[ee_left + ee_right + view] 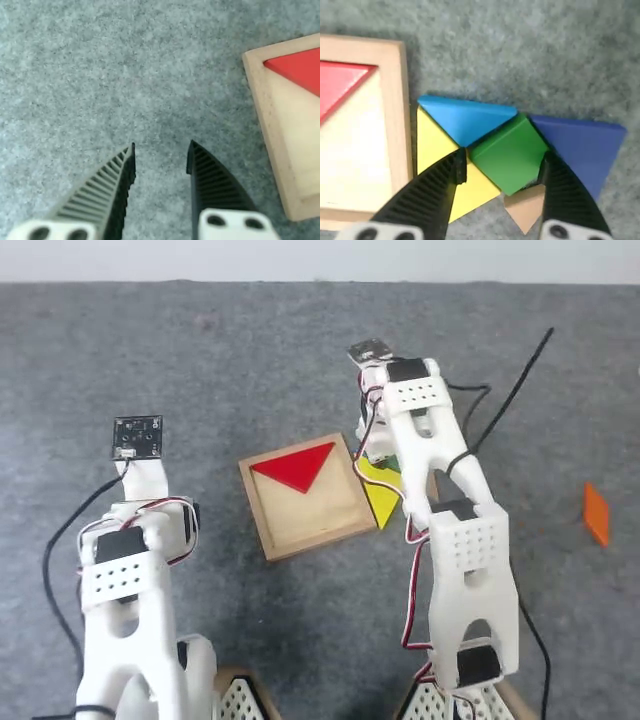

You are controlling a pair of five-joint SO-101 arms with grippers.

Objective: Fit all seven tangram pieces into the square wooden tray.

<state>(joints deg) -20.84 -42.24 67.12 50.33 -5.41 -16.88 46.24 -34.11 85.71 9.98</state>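
Right wrist view: right gripper (504, 156) stands part open astride the smooth green square (509, 161), just beside the wooden tray (400, 115) holding a red triangle (340, 82). Left gripper (161, 147) gapes empty beside that tray.

Red triangle (297, 469) lies in tray (318, 538); five pieces (507, 157) cluster alongside, seemingly touching.

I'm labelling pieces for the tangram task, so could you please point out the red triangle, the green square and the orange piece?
red triangle (295, 468), high view, middle of its top face.
green square (507, 156), right wrist view, middle of its top face.
orange piece (596, 513), high view, its middle.
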